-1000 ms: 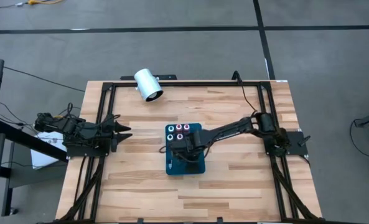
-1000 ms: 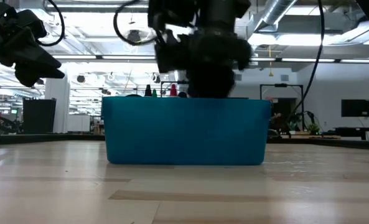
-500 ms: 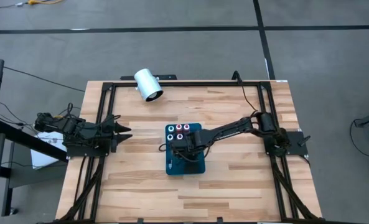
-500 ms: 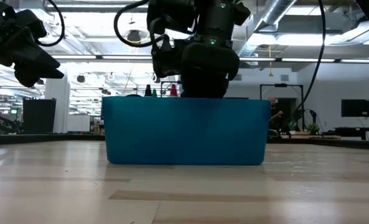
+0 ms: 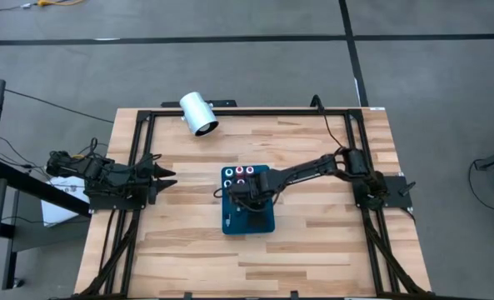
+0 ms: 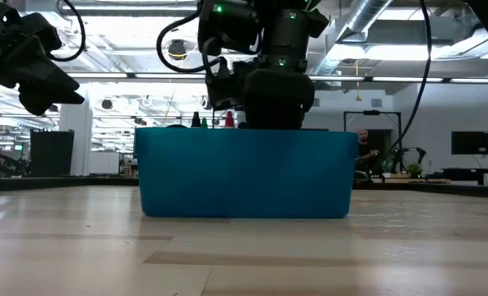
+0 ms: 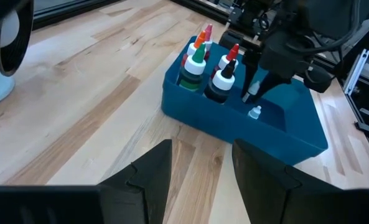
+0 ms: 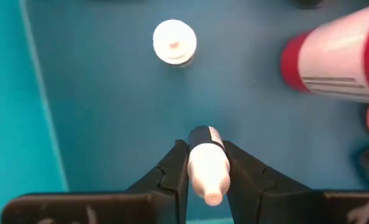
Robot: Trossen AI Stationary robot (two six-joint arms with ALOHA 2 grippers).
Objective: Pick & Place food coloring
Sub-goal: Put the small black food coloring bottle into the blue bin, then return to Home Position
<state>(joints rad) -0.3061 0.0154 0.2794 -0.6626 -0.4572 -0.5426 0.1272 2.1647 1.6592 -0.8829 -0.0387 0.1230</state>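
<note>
The blue tray [image 5: 259,221] sits at the table's middle, with several small bottles [image 5: 240,175] standing upright at its far end; their green, orange and red tops show in the left wrist view [image 7: 206,62]. My right gripper [image 5: 245,193] reaches down into the tray, shut on one small white-capped bottle [image 8: 206,165]. Another white-capped bottle [image 8: 175,42] stands on the tray floor just beyond it. In the low view the tray wall [image 6: 244,173] hides the fingertips. My left gripper [image 5: 165,177] waits open at the table's left edge. My right gripper pinches the white-capped bottle between its two fingers [image 8: 172,168], which lie on either side of its body just below the cap [image 8: 204,149]. The fingers come from above, pointing down into the tray. The bottle stays upright, cap up [image 7: 252,93]; whether its base touches the tray floor I cannot tell.
A large white cylinder [image 5: 199,113] lies on its side near the table's far-left corner. A red-capped bottle [image 8: 333,59] stands close beside the held one. Bare wood lies around the tray on all sides. A black frame [image 5: 247,112] borders the table.
My right gripper has shifted a little toward the tray's far end, closer to the standing bottles, and stayed shut.
</note>
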